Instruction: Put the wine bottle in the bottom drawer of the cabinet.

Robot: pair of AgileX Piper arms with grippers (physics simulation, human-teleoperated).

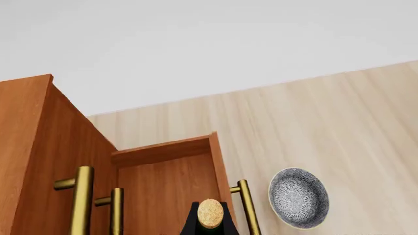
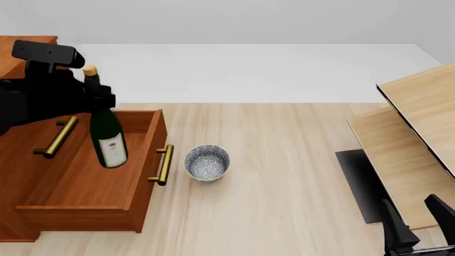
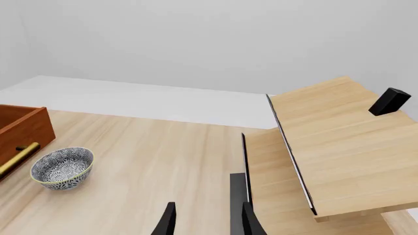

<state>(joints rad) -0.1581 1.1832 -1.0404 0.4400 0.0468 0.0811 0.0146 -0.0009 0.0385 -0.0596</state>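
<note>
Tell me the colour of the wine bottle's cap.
Gold-tan with a speckled, cork-like look: the wine bottle's cap shows best in the left wrist view.

Dark green wine bottle (image 2: 108,136); blue-white speckled bowl (image 2: 206,163).

Bright, even, diffuse light throughout; shadows faint and soft, no glare, renders sharp and undistorted.

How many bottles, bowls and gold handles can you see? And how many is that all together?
Bottles: 1, the slim dark green glass wine bottle held by the left tool over the open reddish-brown wooden bottom drawer.
Bowls: 1, the round blue-and-white speckled bowl.
Gold handles: 3, the brass bar handles in the left wrist view.
Total: 5.
</note>
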